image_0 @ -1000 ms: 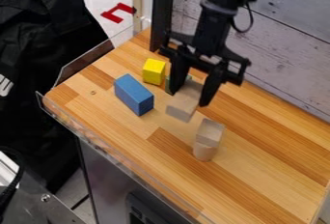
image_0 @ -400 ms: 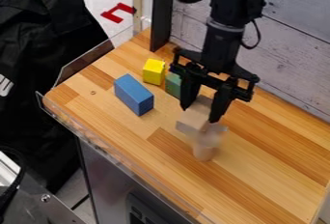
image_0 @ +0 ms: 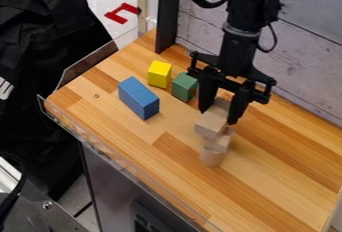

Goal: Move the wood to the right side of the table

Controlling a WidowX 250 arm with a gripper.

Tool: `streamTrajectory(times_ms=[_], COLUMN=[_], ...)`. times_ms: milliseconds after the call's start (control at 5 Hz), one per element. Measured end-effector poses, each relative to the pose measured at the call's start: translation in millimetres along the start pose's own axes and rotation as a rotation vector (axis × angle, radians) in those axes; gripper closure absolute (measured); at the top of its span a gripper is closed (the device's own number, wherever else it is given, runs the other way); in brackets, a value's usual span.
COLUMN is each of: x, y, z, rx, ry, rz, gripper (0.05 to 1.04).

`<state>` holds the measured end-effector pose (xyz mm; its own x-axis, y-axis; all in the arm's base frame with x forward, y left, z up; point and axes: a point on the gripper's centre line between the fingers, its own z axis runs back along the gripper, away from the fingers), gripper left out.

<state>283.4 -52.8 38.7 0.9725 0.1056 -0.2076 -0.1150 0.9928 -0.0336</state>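
Note:
The gripper [image_0: 220,115] hangs over the middle of the table, its fingers closed around a pale wood block [image_0: 211,123]. Just below this block in the view stand a second wood block [image_0: 221,143] and, under that one, a wood cylinder [image_0: 212,157]. The held block partly covers the second block; whether the two touch I cannot tell.
A blue block [image_0: 138,98], a yellow block [image_0: 159,74] and a green block [image_0: 184,87] stand left of the gripper on the table [image_0: 267,176]. A clear barrier [image_0: 120,158] runs along the front edge, and a plank wall [image_0: 300,51] rises behind.
The gripper and its wood block have moved right and slightly down in the view, bringing the green block into sight. The second wood block looks slightly shifted on the cylinder.

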Motion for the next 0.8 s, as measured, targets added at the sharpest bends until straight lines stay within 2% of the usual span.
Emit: streamTrajectory(times_ms=[600,800], x=[-4.0,-9.9], y=[5.7,7.4], z=[-7.0,-1.5], rx=[0.018,0.022], ry=[0.016,0.002], rz=[0.062,0.067], gripper=[0.543,0.543])
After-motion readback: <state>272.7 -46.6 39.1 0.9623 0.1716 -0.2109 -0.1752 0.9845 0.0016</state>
